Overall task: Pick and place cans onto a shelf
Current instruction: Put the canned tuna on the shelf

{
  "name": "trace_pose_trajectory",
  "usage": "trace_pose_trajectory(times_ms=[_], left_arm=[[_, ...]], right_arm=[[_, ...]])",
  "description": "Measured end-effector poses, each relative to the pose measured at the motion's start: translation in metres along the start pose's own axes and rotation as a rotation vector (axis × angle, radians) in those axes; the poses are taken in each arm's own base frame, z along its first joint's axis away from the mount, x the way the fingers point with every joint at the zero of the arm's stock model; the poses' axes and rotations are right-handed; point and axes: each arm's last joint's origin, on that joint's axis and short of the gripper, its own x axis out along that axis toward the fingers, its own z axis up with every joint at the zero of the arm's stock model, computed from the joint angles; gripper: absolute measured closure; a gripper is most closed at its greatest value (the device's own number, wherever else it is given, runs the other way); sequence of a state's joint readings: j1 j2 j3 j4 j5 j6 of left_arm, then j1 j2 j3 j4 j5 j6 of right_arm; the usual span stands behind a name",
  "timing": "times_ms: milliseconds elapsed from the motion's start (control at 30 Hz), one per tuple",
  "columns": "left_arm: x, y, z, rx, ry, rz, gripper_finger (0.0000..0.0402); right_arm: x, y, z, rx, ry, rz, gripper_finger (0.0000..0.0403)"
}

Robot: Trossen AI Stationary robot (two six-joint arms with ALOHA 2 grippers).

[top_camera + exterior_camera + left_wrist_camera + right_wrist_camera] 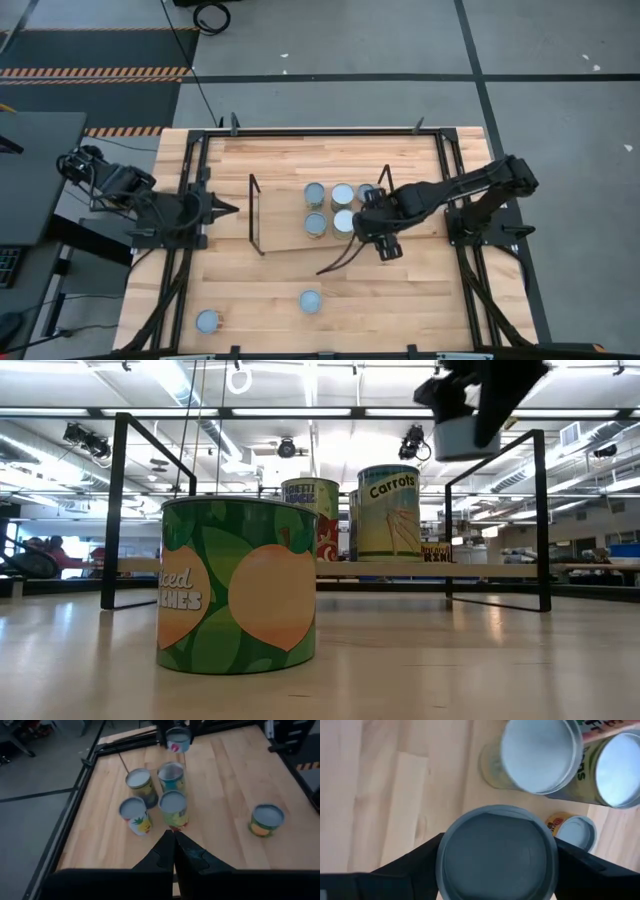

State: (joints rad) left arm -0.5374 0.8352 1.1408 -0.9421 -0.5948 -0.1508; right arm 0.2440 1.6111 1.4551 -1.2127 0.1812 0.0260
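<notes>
My right gripper (368, 203) is shut on a can (496, 852) with a grey lid, up above the right end of the shelf (285, 240). It also shows in the low view (465, 435). The shelf is a low wood platform with black wire end frames. Several cans stand upright on the shelf, among them a Carrots can (390, 512) and two pairs (315, 193) (344, 221). Two more cans stand on the table: a green peaches can (310, 301) and one at the near left (208, 321). My left gripper (225, 210) is shut and empty at the table's left. My right gripper pinches the can between its two fingers (405, 867), one on each side of the can's wall just under the lid's rim (441, 865). The fingers point down from above. The can is upright and lifted clear above the shelf.
The black wire end frames (256, 215) (540, 520) rise at both ends of the shelf. A black rail (320, 131) runs around the table. Bare wood lies on the near half of the table between the two loose cans.
</notes>
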Motion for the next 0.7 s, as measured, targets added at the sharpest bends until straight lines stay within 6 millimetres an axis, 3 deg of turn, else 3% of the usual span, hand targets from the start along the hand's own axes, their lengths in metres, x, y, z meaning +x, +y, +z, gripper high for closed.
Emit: trace_pose_trajectory(times_ms=[167, 400, 533, 700], left_arm=[[-0.002, -0.005, 0.000, 0.014, -0.002, -0.055, 0.0392], [-0.004, -0.008, -0.001, -0.043, -0.005, -0.081, 0.0392], [-0.004, -0.009, 0.001, -0.052, -0.019, -0.085, 0.0392], [-0.004, -0.009, 0.002, -0.061, -0.031, -0.087, 0.0392]], right_arm=[[0.012, -0.018, 0.006, 0.076, 0.002, 0.086, 0.0103], [0.014, -0.034, -0.005, 0.142, 0.105, 0.092, 0.0107], [0.029, -0.038, -0.003, 0.127, 0.051, 0.117, 0.0105], [0.047, -0.040, -0.014, 0.161, 0.119, 0.145, 0.0108]])
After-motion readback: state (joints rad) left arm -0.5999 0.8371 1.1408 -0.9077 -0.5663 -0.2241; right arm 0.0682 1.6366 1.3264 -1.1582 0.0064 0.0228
